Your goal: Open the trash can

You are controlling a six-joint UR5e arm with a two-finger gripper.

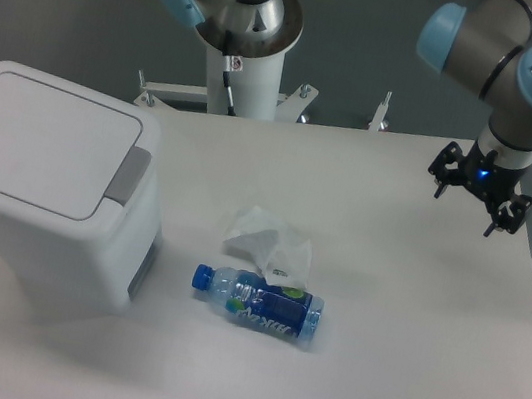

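Sitting at the table's (415,284) left edge, the trash can (41,184) has its lid flat and closed. A crumpled tissue (269,244) and a lying bottle (258,303) occupy the middle. Far right, the gripper (478,193) hovers with fingers spread wide, holding nothing.

From my remote station I see the trash can (45,190), a large white boxy plastic bin with rounded corners, standing upright at the left edge of the worktop (400,312). Its flat hinged lid (37,143) lies shut and flush on top. A grey push-button tab (128,175) sits at the lid's right edge, above the can's right side wall.
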